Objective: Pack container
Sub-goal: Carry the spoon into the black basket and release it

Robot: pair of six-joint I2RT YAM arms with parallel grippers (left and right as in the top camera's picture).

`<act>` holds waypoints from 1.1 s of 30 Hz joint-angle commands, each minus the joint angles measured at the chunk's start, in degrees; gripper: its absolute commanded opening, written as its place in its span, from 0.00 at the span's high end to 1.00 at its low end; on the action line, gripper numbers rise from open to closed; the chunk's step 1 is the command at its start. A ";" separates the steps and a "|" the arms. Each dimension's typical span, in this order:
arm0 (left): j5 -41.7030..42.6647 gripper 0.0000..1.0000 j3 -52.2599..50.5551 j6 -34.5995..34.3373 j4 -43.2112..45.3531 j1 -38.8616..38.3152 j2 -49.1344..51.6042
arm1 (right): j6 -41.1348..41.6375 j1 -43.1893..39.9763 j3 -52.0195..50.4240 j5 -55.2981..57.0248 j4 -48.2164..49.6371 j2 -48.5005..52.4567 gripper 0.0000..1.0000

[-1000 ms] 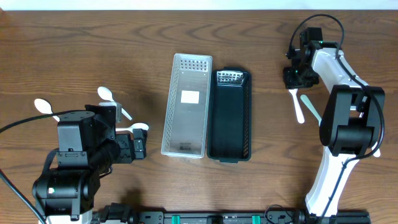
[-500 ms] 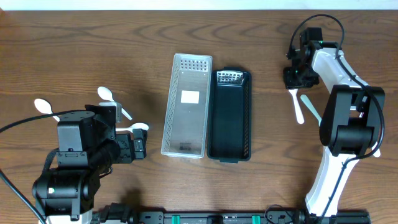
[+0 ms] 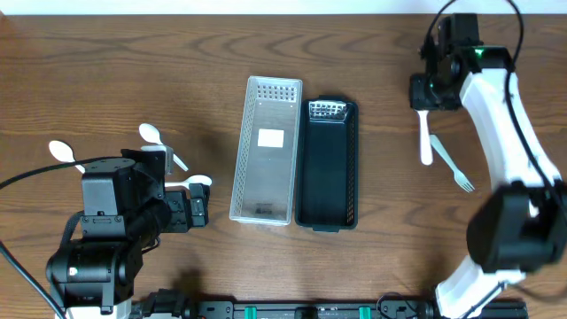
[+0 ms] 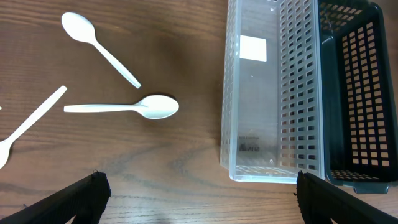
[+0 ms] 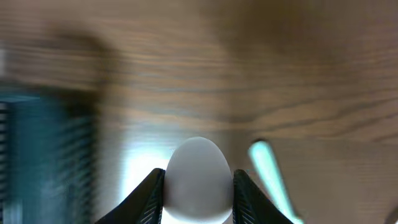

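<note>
A clear basket point(image 3: 241, 159) and a black basket point(image 3: 354, 168) lie side by side at the table's middle. My right gripper point(image 3: 425, 92) is shut on the bowl of a white spoon point(image 3: 425, 142), whose handle points toward the front; in the right wrist view the bowl point(image 5: 198, 177) sits between the fingers point(image 5: 198, 199). A pale fork point(image 3: 453, 166) lies beside it. My left gripper point(image 4: 199, 199) is open and empty, to the left of the clear basket point(image 4: 225, 93). Three white spoons point(image 4: 134, 107) point(image 4: 99, 50) point(image 4: 31, 124) lie to its left.
The black basket point(image 4: 354, 93) is empty. The left arm's body point(image 3: 111, 221) stands at the front left. The right arm's base point(image 3: 514, 230) stands at the front right. The right wrist view is blurred.
My right arm has swung up and toward the back, carrying the white spoon with it; the fork now lies uncovered. The left arm has not moved.
</note>
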 commanded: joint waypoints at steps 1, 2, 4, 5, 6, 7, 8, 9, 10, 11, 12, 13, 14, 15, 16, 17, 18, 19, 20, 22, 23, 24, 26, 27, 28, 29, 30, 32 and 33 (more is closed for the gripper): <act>-0.11 0.02 0.74 0.33 -0.15 -0.11 -0.04 | 9.44 5.60 0.50 -4.00 -0.90 -5.46 0.99; -0.11 0.02 0.74 0.33 -0.15 -0.11 -0.04 | 12.24 7.32 0.50 -4.24 -0.90 -6.75 0.99; -0.09 0.02 0.74 0.33 -0.15 -0.11 -0.04 | 17.62 10.75 0.50 -4.24 -0.85 -8.83 0.99; -0.11 0.02 0.74 0.33 -0.15 -0.11 -0.04 | 20.04 12.63 0.50 -4.13 -0.85 -9.53 0.99; -0.09 0.02 0.74 0.33 -0.15 -0.11 -0.04 | 21.53 14.21 0.50 -4.04 -0.87 -9.77 0.99; -0.09 0.02 0.74 0.31 -0.15 -0.11 -0.04 | 22.84 15.87 0.50 -3.78 -0.87 -9.75 0.99; -0.09 0.02 0.74 0.31 -0.15 -0.11 -0.04 | 23.78 17.27 0.33 -3.06 -0.92 -9.40 0.99; -0.09 0.02 0.74 0.31 -0.15 -0.11 -0.04 | 24.74 18.36 0.02 -1.95 -1.07 -8.87 0.99; -0.09 0.02 0.74 0.33 -0.15 -0.11 -0.04 | 25.73 19.28 -0.48 -1.01 -1.11 -8.31 0.99; -0.09 0.02 0.74 0.33 -0.15 -0.11 -0.04 | 26.27 20.06 -1.20 -0.72 -0.90 -7.56 0.99; -0.09 0.02 0.74 0.33 -0.17 -0.11 -0.04 | 26.32 20.85 -2.12 -0.76 -0.63 -6.62 0.99; -0.09 0.02 0.74 0.33 -0.17 -0.11 -0.04 | 26.32 21.51 -2.91 -0.76 -0.63 -5.53 0.99; -0.09 0.02 0.74 0.33 -0.15 -0.11 -0.04 | 26.27 22.16 -3.78 -0.74 -0.63 -4.24 0.99; -0.09 0.02 0.74 0.33 -0.15 -0.11 -0.04 | 26.29 22.80 -4.66 -0.76 -0.42 -2.82 0.99; -0.09 0.02 0.74 0.33 -0.15 -0.11 -0.04 | 26.29 23.34 -5.42 -0.87 0.00 -1.62 0.99; -0.09 0.02 0.74 0.33 -0.15 -0.11 -0.04 | 26.27 23.96 -6.16 -0.92 0.48 -0.20 0.99; -0.11 0.02 0.74 0.33 -0.17 -0.11 -0.04 | 26.25 24.46 -6.62 -0.92 0.68 1.05 0.99; -0.11 0.02 0.74 0.33 -0.15 -0.11 -0.04 | 26.25 24.98 -6.93 -0.94 0.90 2.54 0.99; -0.09 0.02 0.74 0.33 -0.15 -0.11 -0.04 | 26.25 25.38 -6.99 -0.94 0.96 3.58 0.99; -0.11 0.02 0.74 0.33 -0.17 -0.11 -0.04 | 25.99 26.23 -6.99 -0.94 1.44 5.95 0.98; -0.09 0.02 0.74 0.31 -0.17 -0.11 -0.04 | 25.77 26.56 -6.99 -0.94 1.75 6.78 0.98; -0.09 0.02 0.74 0.31 -0.17 -0.11 -0.04 | 25.40 26.88 -6.99 -0.94 1.99 7.56 0.96; -0.09 0.02 0.74 0.33 -0.20 -0.11 -0.04 | 24.72 27.30 -6.99 -0.92 2.49 8.28 0.85; -0.09 0.02 0.74 0.33 -0.20 -0.11 -0.04 | 24.06 27.34 -6.99 -0.92 2.91 8.39 0.73; -0.09 0.02 0.74 0.33 -0.20 -0.11 -0.04 | 23.45 27.34 -6.99 -0.92 3.30 8.35 0.63; -0.11 0.02 0.74 0.33 -0.20 -0.11 -0.04 | 22.75 27.34 -6.84 -0.92 3.61 8.11 0.57; -0.11 0.02 0.74 0.33 -0.20 -0.11 -0.04 | 22.18 27.30 -6.62 -0.92 3.67 7.91 0.53; -0.09 0.02 0.74 0.35 -0.20 -0.11 -0.04 | 20.96 26.91 -5.79 -0.94 3.61 7.23 0.50; -0.11 0.02 0.74 0.33 -0.20 -0.11 -0.04 | 20.79 26.67 -5.29 -0.90 3.34 6.71 0.48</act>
